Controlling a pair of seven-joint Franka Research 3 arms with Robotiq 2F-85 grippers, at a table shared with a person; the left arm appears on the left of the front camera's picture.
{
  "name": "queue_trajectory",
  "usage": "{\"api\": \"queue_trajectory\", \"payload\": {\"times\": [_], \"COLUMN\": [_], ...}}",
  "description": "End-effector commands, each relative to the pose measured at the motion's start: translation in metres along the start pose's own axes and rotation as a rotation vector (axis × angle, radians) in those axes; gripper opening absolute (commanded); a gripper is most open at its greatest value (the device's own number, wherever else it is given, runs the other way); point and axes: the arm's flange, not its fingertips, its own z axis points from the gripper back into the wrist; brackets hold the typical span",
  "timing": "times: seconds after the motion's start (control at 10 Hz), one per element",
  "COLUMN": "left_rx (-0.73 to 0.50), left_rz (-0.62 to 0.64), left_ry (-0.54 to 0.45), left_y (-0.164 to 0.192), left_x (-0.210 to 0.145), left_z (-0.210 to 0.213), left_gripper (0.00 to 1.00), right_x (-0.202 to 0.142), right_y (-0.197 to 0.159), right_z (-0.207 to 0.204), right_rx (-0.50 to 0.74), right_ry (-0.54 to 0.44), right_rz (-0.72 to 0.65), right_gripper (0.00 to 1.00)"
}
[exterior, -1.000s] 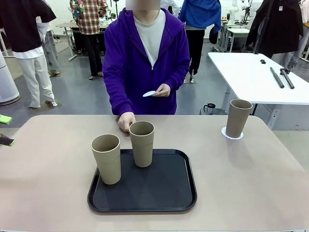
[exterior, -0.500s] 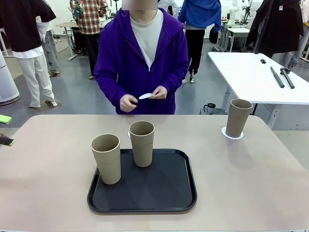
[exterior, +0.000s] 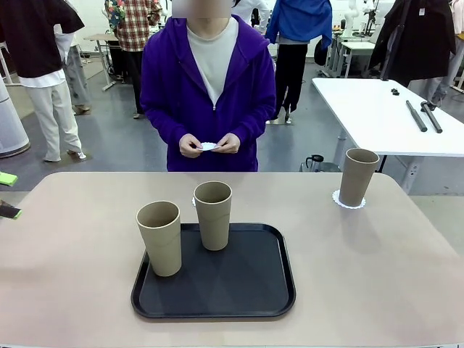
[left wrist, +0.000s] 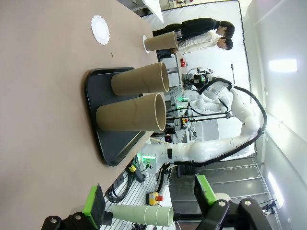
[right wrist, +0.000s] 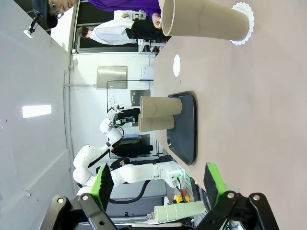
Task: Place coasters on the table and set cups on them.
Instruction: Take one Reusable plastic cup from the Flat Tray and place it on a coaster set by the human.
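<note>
1. Hovering with my left fingers (left wrist: 94,207) and right fingers (right wrist: 102,186) spread wide, gripping nothing.
2. Front cup (exterior: 159,238) and rear cup (exterior: 213,215) stand upright on the black tray (exterior: 246,293).
3. Third cup (exterior: 359,176) stands on a coaster (exterior: 349,201) at the desk's (exterior: 377,275) far right.
4. Bare coaster (left wrist: 100,29) lies on the desk beyond the tray.
5. The person's hands (exterior: 192,147) hold a white piece (exterior: 209,146), seemingly another coaster.

A black tray (exterior: 250,286) on the beige table (exterior: 65,275) bears two upright tan cups (exterior: 159,239). A third cup (exterior: 358,176) stands on a lacy white coaster (exterior: 348,204) near the far right corner. Beyond the table, the person's hands (exterior: 190,147) hold another coaster (exterior: 209,146).
</note>
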Motion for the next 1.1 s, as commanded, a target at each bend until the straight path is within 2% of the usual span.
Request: {"api": "queue_trajectory", "payload": {"times": [0.0, 0.4, 0.5, 0.6, 0.7, 0.9, 1.0], "left_rx": [-0.011, -0.011, -0.011, -0.011, -0.011, -0.011, -0.011], "left_rz": [-0.004, -0.004, -0.004, -0.004, -0.004, -0.004, -0.004], "left_ry": [-0.011, -0.011, -0.011, -0.011, -0.011, -0.011, -0.011], "left_y": [-0.002, -0.002, -0.002, -0.002, -0.002, -0.002, -0.002], "left_x": [0.000, 0.000, 0.000, 0.000, 0.000, 0.000, 0.000], "left_z": [0.001, 0.001, 0.001, 0.001, 0.001, 0.001, 0.001], "left_gripper": [1.00, 1.00, 1.00, 1.00, 1.00, 1.00, 1.00], "right_x": [0.002, 0.000, 0.008, 0.026, 0.035, 0.044, 0.043], "right_y": [0.000, 0.000, 0.017, 0.042, 0.074, 0.146, 0.175], "right_z": [-0.001, 0.000, -0.007, -0.023, -0.046, -0.102, -0.133], "right_rx": [0.003, 0.000, 0.011, -0.056, -0.167, -0.481, -0.611], "right_ry": [-0.014, 0.000, 0.173, 0.231, 0.334, 0.466, 0.489], "right_rz": [-0.004, 0.000, 0.224, 0.352, 0.473, 0.708, 0.790], "right_gripper": [1.00, 1.00, 1.00, 1.00, 1.00, 1.00, 1.00]}}
